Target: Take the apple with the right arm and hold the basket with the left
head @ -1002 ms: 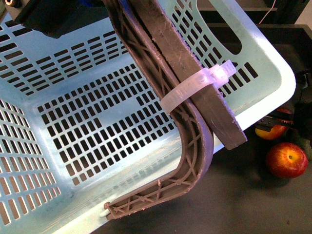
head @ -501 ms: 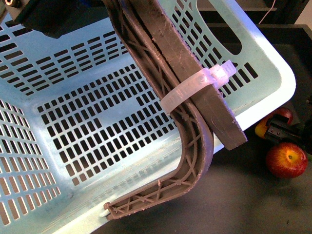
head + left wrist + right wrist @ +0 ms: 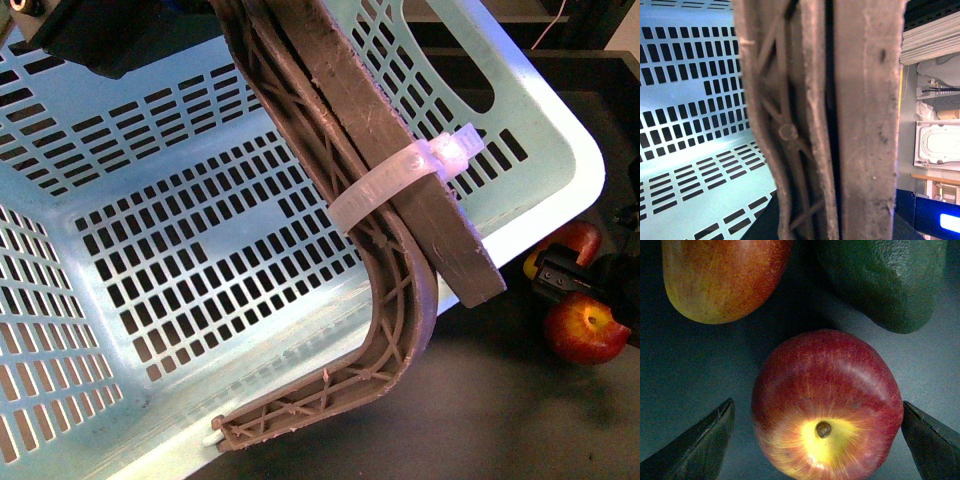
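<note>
My right pincer (image 3: 816,442) is spread open around the apple (image 3: 827,402), low in the frame and not yet gripped on the surface (image 3: 680,365), while the basket (image 3: 565,170) fills the front view's left, its handle (image 3: 865,125) close before my left pincer, whose hold I cannot tell

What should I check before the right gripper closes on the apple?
1. Right gripper open: ok.
2. Apple between the fingers: ok.
3. Apple centred: not ok, it sits nearer one finger.
4. Mango-like fruit and green fruit clear of the jaws: ok.
5. Left gripper holding the basket by its handle: cannot tell, its fingers are out of view.
</note>
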Robot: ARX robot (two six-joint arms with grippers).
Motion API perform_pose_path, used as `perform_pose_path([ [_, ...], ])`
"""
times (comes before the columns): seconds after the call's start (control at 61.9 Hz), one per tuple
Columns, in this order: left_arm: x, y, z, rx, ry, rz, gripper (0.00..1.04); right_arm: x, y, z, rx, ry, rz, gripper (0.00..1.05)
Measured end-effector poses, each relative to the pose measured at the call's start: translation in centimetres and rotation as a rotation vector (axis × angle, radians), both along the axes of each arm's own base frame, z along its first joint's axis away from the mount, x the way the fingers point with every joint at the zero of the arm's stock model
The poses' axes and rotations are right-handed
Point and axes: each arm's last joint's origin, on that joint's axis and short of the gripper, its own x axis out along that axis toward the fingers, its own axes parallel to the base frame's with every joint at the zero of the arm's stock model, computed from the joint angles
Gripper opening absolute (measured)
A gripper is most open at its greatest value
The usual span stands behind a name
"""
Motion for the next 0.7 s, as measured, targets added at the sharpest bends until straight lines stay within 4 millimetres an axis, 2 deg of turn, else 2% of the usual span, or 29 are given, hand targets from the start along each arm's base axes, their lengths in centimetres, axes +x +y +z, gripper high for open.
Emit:
perform_pose_path([
  [0.226, 0.0, 0.0, 0.0, 0.0, 0.0, -0.001, 0.16, -0.11, 0.05, -0.34, 0.016, 0.02, 0.004, 0.96],
  [0.339, 0.0, 0.0, 0.0, 0.0, 0.0, 0.0, 0.16, -0.18, 0.06, -0.38, 0.019, 0.03, 0.001, 0.79],
  [0.404, 0.0, 0.0, 0.0, 0.0, 0.0, 0.0, 0.16, -0.15, 0.06, -0.37, 0.018, 0.03, 0.0, 0.75],
  [0.695, 0.0, 0.0, 0.0, 0.0, 0.0, -0.001, 0.16, -0.17, 0.04, -0.35, 0.016, 0.031, -0.013, 0.72],
])
